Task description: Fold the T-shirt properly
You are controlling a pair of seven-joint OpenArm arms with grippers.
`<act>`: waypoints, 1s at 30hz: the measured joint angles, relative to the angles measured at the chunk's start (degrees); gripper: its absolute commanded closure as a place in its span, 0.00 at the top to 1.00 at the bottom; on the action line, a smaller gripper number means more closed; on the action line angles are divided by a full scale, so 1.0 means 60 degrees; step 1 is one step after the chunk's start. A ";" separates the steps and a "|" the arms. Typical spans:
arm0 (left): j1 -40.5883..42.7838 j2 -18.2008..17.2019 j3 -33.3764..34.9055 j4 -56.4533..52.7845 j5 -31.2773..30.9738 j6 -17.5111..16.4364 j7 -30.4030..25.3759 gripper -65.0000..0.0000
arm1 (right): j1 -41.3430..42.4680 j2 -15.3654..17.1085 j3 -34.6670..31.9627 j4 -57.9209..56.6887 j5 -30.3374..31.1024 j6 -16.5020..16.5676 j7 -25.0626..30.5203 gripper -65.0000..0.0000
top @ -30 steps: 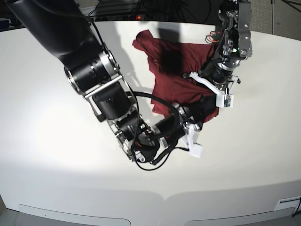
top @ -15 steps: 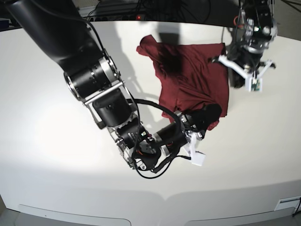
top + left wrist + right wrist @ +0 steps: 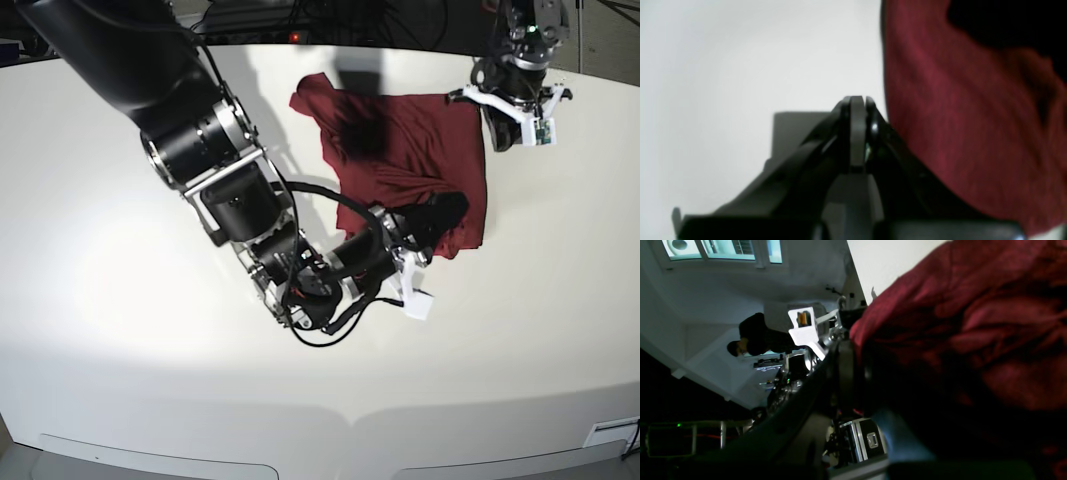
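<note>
The maroon T-shirt [image 3: 415,150] lies wrinkled on the far middle of the white table [image 3: 120,300], one sleeve sticking out at the upper left. My right gripper [image 3: 443,214] is at its near hem, shut on a bunch of the fabric. In the right wrist view the T-shirt [image 3: 973,323] drapes over the black fingers [image 3: 843,360]. My left gripper [image 3: 497,135] sits just off the shirt's far right edge. In the left wrist view the left gripper [image 3: 857,101] is shut, nothing shows between the tips, and the T-shirt [image 3: 957,116] lies beside them to the right.
Cables and a red light [image 3: 296,37] run along the table's back edge. My bulky right arm [image 3: 230,190] stretches across the table's left half. A person in black [image 3: 756,336] shows far behind in the right wrist view.
My left arm has swung from over the shirt's middle to its far right corner, and the shirt now lies spread wider to the right. The right gripper has stayed about in place at the hem.
</note>
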 measured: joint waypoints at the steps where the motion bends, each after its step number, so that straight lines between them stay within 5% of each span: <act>1: -0.0138 0.0000 0.0175 -0.0142 0.0000 0.0007 -0.0084 0.00 | 0.0011 0.0000 0.0000 0.0000 0.0022 0.0004 0.0004 0.00; 10: -0.1020 0.0004 0.1920 -0.0743 -0.0025 0.0047 0.0047 0.00 | 0.0004 0.0004 0.0000 0.0000 -0.0004 0.0000 0.0000 0.00; 19: -0.1151 0.0004 0.2033 -0.0739 -0.0033 0.0401 0.0324 0.00 | 0.0004 0.0000 0.0000 0.0000 0.0000 0.0000 -0.0004 0.00; 24: -0.1195 0.0004 0.2036 -0.0259 0.0404 0.0408 0.1264 0.00 | 0.0007 0.0000 0.0000 0.0000 0.0004 0.0000 0.0033 0.36; 30: -0.0776 0.0000 0.2040 0.1038 0.0707 0.0583 0.2251 0.00 | 0.0102 0.0000 0.0000 0.0000 -0.0004 0.0000 0.0022 0.38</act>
